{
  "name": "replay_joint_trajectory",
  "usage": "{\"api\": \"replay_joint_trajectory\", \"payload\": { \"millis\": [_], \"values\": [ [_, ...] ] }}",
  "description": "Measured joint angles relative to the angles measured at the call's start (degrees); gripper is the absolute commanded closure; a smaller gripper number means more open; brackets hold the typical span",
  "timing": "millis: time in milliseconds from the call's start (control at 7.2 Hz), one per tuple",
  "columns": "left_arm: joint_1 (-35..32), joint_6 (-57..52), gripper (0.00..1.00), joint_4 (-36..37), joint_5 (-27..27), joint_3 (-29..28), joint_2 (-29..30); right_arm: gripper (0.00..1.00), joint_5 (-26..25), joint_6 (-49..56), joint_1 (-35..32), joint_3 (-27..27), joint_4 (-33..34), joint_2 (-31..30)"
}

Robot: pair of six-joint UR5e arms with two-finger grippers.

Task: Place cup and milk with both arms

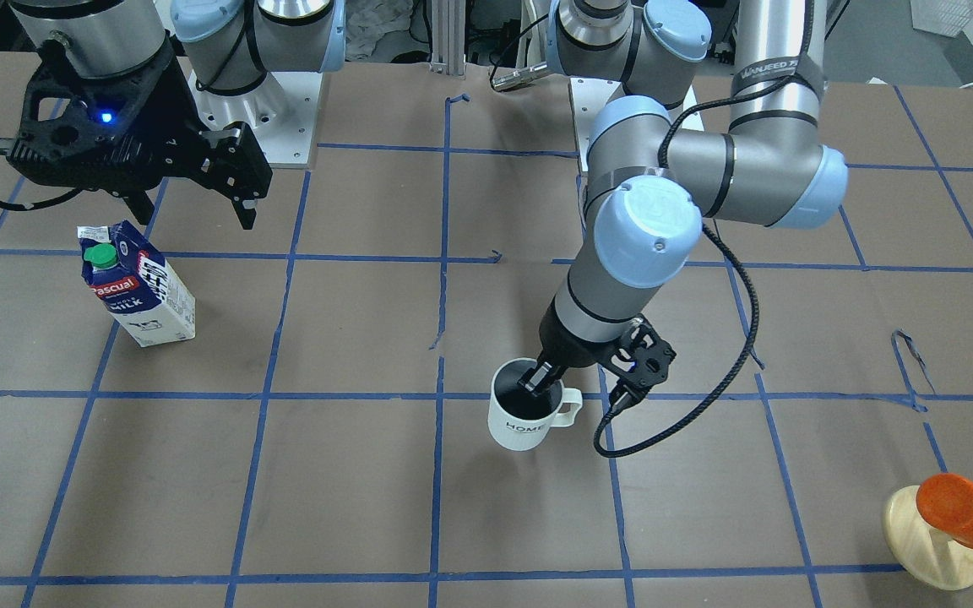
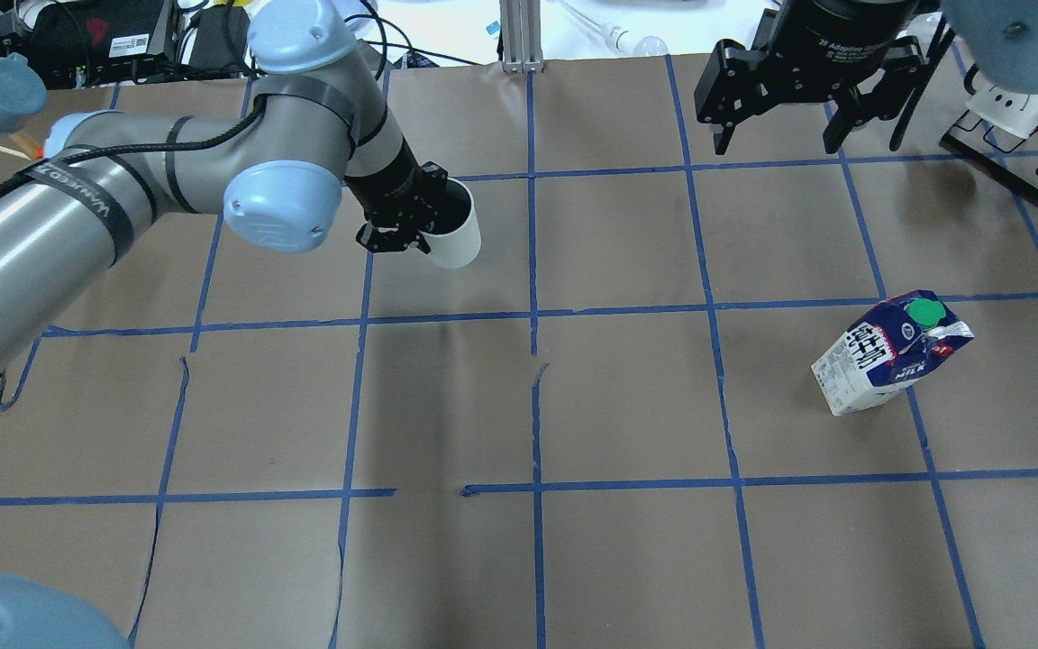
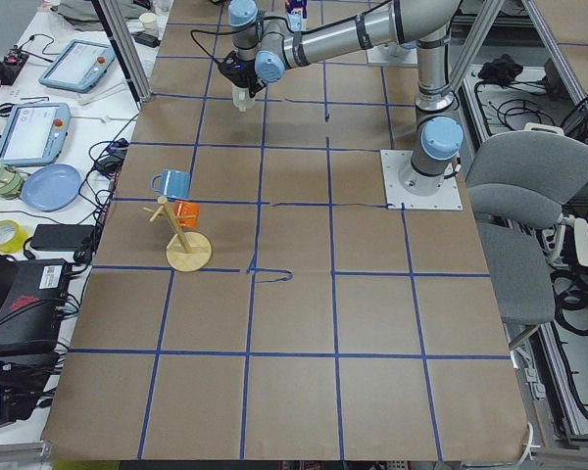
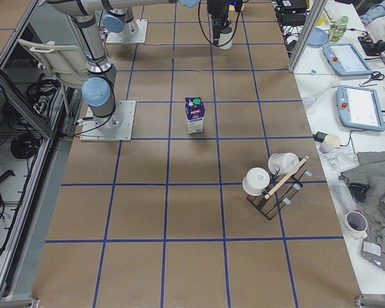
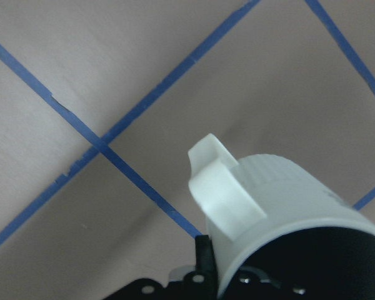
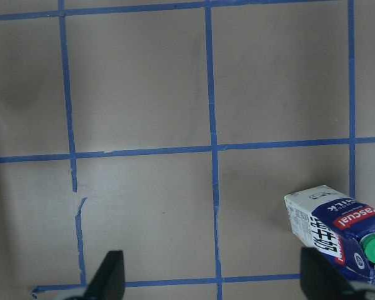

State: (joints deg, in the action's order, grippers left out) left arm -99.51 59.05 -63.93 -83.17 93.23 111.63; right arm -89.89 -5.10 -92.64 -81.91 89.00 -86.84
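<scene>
Item one: cup [image 1: 523,425], rim pinched by my left claw [image 1: 540,380], one finger inside for secure carrying. Item two: milk [image 1: 137,287], upright on worktop [image 1: 351,507], at 7 o'clock of my wide-spread right claw [image 1: 193,211], awaiting pickup.

front: faces robot [image 1: 757,169] | overhead: behind it, both show milk carton [image 1: 138,287] | sides: far, table [image 3: 294,392] ends | wrists: close, downward

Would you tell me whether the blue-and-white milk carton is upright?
Upright: the blue-and-white milk carton stands on its white base, green cap uppermost.
</scene>
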Motion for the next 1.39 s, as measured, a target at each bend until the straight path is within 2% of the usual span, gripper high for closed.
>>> {"api": "replay_joint_trajectory", "payload": {
  "millis": [556, 694, 972, 1111, 1250, 1389],
  "values": [
    [-5.8, 8.6, 1.0, 1.6, 0.0, 0.0, 3.6, 0.0, -0.3, 0.1, 0.0, 0.0, -0.1, 0.1],
    [-6.3, 9.5, 0.91, 2.0, 0.1, 0.1, 4.4, 0.0, -0.7, 0.1, 0.0, 0.0, -0.2, 0.1],
    [-7.0, 10.2, 0.87, 2.3, 0.7, 0.1, 5.3, 0.0, -1.0, 0.1, 0.0, -0.2, -0.3, 0.3],
    [-7.2, 10.5, 0.33, 2.3, 1.2, 0.1, 5.6, 0.0, -0.9, 0.6, 0.2, -0.7, -0.3, 0.3],
    [-7.3, 10.7, 0.01, 2.4, 2.0, 0.1, 5.8, 0.0, -0.9, 2.1, 0.5, -1.8, -0.2, 0.3],
    [-7.3, 10.8, 0.0, 2.4, 2.6, 0.1, 5.9, 0.0, -1.1, 4.1, 0.9, -2.9, 0.0, 0.2]
  ]
}}
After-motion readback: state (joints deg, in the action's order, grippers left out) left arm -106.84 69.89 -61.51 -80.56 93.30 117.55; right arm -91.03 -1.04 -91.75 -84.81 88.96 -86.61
